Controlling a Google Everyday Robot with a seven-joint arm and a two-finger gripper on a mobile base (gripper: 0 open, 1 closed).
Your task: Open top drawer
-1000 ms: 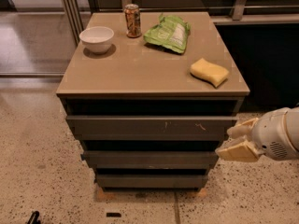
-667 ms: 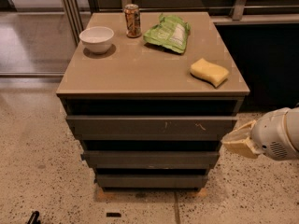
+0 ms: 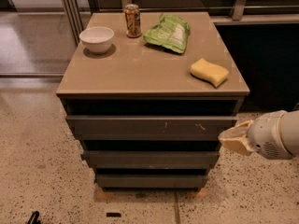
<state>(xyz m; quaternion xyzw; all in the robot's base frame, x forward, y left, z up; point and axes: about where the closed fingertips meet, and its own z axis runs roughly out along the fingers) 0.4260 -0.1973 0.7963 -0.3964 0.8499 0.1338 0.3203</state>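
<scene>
The top drawer [image 3: 149, 125] is the wide dark-grey flat front just under the tabletop, with small pale scratch marks right of centre. A dark gap runs above it. My gripper [image 3: 235, 139], tan-tipped on a white wrist, hangs at the drawer's right end, level with its front and pointing left toward it. I cannot tell whether it touches the drawer.
Two more grey drawer fronts [image 3: 150, 159] lie below the top one. On the tan tabletop [image 3: 131, 69] stand a white bowl [image 3: 97, 38], a soda can [image 3: 133, 20], a green chip bag [image 3: 169, 32] and a yellow sponge [image 3: 209, 72]. The speckled floor surrounds the cabinet.
My gripper's tip looks narrower than a second ago and has shifted only slightly at the drawer's right end. The drawer front has not visibly moved.
</scene>
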